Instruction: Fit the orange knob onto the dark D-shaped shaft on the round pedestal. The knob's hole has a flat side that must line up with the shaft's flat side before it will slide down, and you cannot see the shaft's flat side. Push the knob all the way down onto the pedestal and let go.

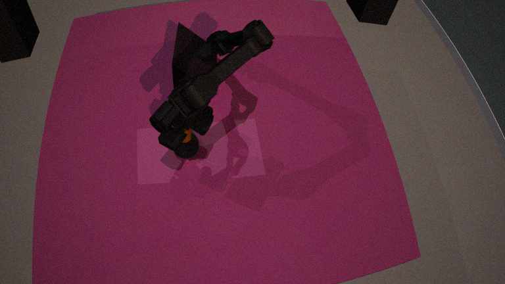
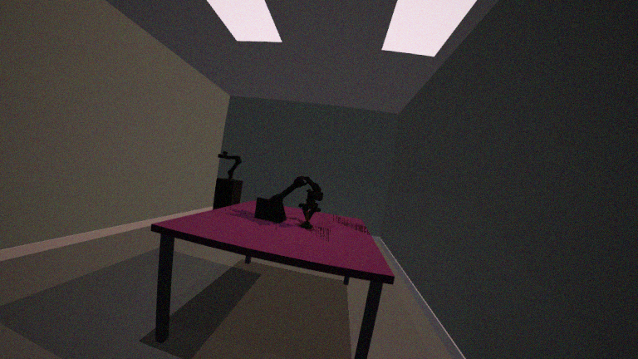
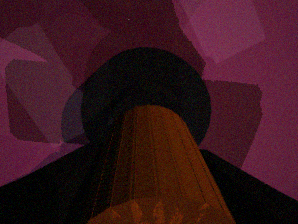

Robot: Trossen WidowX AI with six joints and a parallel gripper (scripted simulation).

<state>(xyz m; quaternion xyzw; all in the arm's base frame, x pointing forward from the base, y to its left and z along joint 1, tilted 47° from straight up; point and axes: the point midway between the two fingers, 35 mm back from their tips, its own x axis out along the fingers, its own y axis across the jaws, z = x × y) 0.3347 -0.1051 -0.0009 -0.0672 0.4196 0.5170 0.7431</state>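
The orange knob [image 1: 187,136] [image 3: 155,155] is mostly hidden by the gripper in the top view and fills the lower middle of the wrist view. My gripper [image 3: 149,155] is shut on the knob, with a dark finger on each side of it. The dark round pedestal [image 1: 187,149] [image 3: 145,75] [image 2: 306,226] stands on the table, directly beneath the knob. The knob covers the near part of the pedestal in the wrist view. The shaft is hidden, and I cannot tell whether the knob's lower end touches the pedestal.
The magenta table top [image 1: 212,240] [image 2: 267,241] carries the arm's dark base [image 2: 269,209] behind the pedestal. Shadows of the arm and bright light patches lie around the pedestal. Another dark arm [image 2: 236,161] stands on a block beyond the table.
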